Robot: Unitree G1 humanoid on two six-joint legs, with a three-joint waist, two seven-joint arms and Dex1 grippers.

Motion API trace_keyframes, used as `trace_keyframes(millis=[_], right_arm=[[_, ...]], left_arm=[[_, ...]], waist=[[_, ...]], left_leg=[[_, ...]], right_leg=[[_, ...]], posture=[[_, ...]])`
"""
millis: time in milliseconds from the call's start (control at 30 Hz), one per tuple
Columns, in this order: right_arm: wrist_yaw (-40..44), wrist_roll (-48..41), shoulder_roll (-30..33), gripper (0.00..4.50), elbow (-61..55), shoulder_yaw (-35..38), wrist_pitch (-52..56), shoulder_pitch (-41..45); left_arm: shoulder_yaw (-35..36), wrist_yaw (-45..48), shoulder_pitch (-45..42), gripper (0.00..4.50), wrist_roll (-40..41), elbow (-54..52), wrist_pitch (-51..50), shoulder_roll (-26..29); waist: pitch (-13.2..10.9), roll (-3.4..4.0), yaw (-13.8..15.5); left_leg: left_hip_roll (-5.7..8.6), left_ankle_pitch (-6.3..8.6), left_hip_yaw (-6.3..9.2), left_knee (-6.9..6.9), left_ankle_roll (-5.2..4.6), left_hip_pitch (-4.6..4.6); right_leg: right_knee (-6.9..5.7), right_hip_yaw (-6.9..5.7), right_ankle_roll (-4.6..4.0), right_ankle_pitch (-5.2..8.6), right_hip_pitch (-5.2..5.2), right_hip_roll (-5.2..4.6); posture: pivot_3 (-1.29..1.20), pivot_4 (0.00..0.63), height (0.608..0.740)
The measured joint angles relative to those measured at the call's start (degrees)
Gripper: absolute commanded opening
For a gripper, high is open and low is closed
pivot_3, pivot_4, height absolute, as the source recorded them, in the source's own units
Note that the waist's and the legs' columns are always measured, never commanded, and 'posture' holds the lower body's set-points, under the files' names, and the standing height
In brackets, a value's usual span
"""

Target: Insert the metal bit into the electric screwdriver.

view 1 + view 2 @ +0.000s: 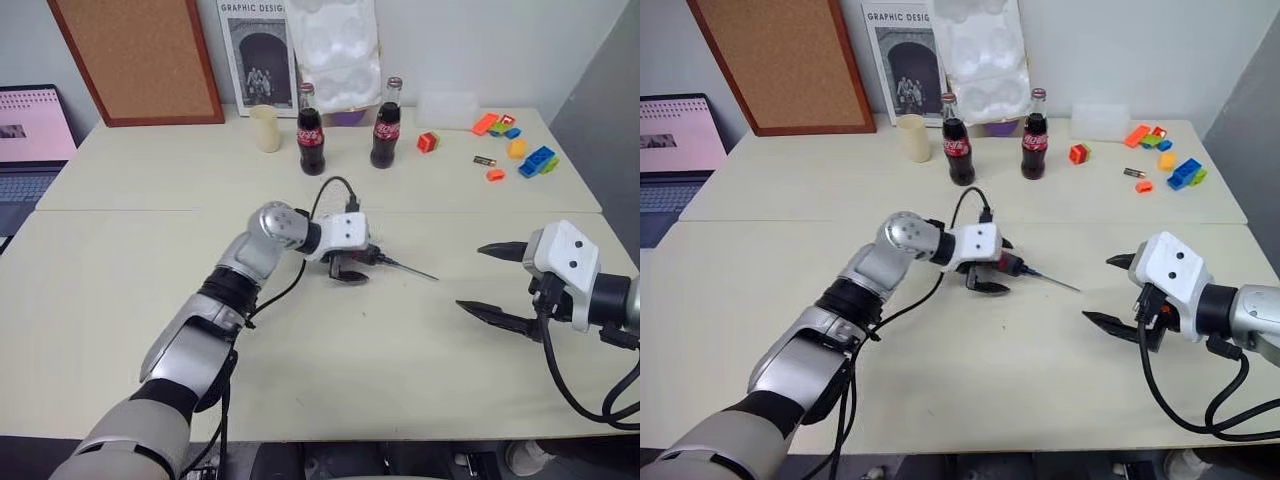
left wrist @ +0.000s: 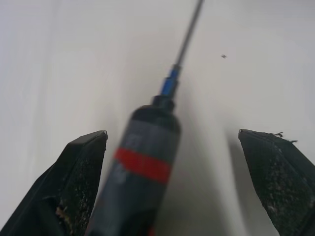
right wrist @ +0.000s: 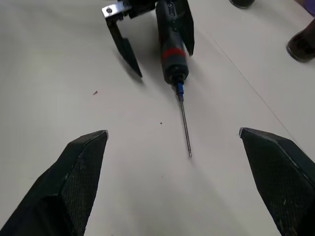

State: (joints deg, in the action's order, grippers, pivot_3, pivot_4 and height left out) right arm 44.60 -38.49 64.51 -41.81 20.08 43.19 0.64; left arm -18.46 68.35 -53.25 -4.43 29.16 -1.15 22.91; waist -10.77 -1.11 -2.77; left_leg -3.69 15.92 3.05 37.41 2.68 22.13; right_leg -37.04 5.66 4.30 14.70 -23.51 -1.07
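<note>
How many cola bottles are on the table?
2. One cola bottle stands beside the cream cup; the other bottle stands to its right, near the back wall.

Count from my view: two cola bottles (image 1: 311,135) at 12 o'clock, one cup (image 1: 265,128), one electric screwdriver (image 3: 170,42), one metal bit (image 3: 185,129).

Both head eyes look down and forward over the tabletop (image 1: 420,340); both wrist cameras look close along their fingers at the electric screwdriver (image 3: 172,42).
</note>
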Motion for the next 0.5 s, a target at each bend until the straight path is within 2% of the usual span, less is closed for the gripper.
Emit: trace_keyframes(millis=[167, 233, 333, 500], right_arm=[[1.75, 2.48, -1.61, 4.5, 2.14, 0.6, -3.0, -1.68], [3.09, 3.7, -1.84, 4.5, 3.79, 1.17, -5.01, -1.85], [5.37, 4.83, -1.81, 4.5, 6.34, 1.67, -7.02, -1.7], [8.39, 5.88, -1.51, 4.5, 9.31, 1.98, -8.89, -1.55]], left_arm=[[8.69, 3.83, 8.98, 4.45, 6.38, -14.86, -6.84, 13.28], [12.04, 4.67, 16.62, 4.45, 9.37, -22.11, -11.37, 17.86], [15.31, 4.9, 24.62, 4.45, 12.69, -29.45, -17.51, 22.85], [20.7, 4.07, 30.23, 4.45, 15.76, -33.7, -21.24, 27.45]], waist=[[0.02, 0.05, -0.32], [0.02, 0.05, -0.2], [-0.02, -0.01, 0.29], [-0.03, -0.03, 1.23]], left_leg=[[0.0, -0.01, -0.03, -0.24, 0.02, -0.24], [-0.03, -0.01, -0.02, -0.25, 0.02, -0.22], [-0.03, -0.02, -0.02, -0.23, 0.03, -0.2], [-0.02, -0.02, -0.05, -0.2, 0.04, -0.21]], right_leg=[[-0.03, -0.01, -0.01, 0.02, 0.09, -0.03], [-0.03, -0.03, -0.02, 0.03, 0.09, -0.04], [-0.04, -0.09, -0.03, 0.03, 0.09, -0.06], [-0.04, -0.11, -0.03, 0.05, 0.11, -0.09]], posture=[[0.0, 0.15, 0.74], [0.0, 0.15, 0.74], [0.0, 0.15, 0.74], [0.0, 0.15, 0.74]])
